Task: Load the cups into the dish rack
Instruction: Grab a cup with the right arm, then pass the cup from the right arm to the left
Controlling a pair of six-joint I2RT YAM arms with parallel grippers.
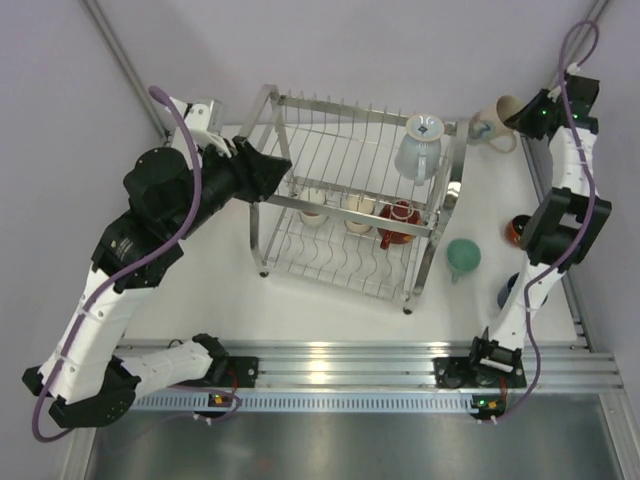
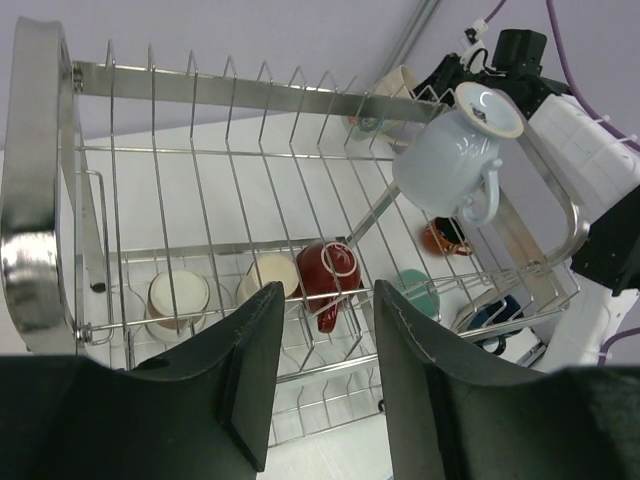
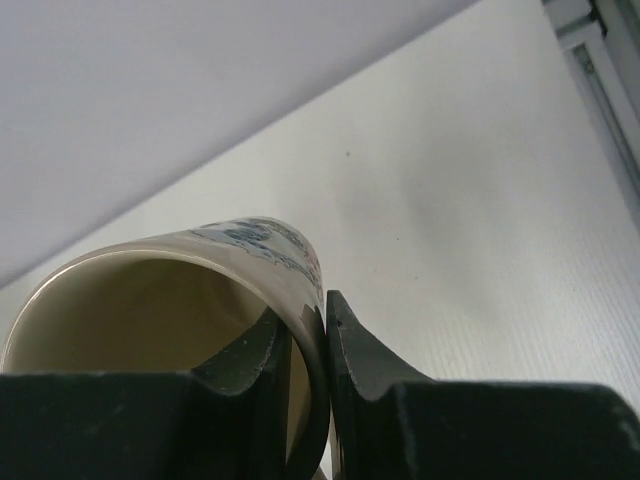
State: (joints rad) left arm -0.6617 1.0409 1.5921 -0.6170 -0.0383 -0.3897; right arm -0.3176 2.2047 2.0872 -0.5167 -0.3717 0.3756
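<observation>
Cream printed mug fills my right wrist view, its rim pinched by the right claw, one finger inside, one outside. The overhead and left wrist views show it past the right end of the dish rack. My left claw gapes empty at the rack's left end.

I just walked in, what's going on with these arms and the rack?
Two arms are filling the dish rack. The right gripper is clamped on the wall of a printed mug at the far right corner. The left gripper hangs open at the rack's left end. Four cups sit in the rack.
</observation>
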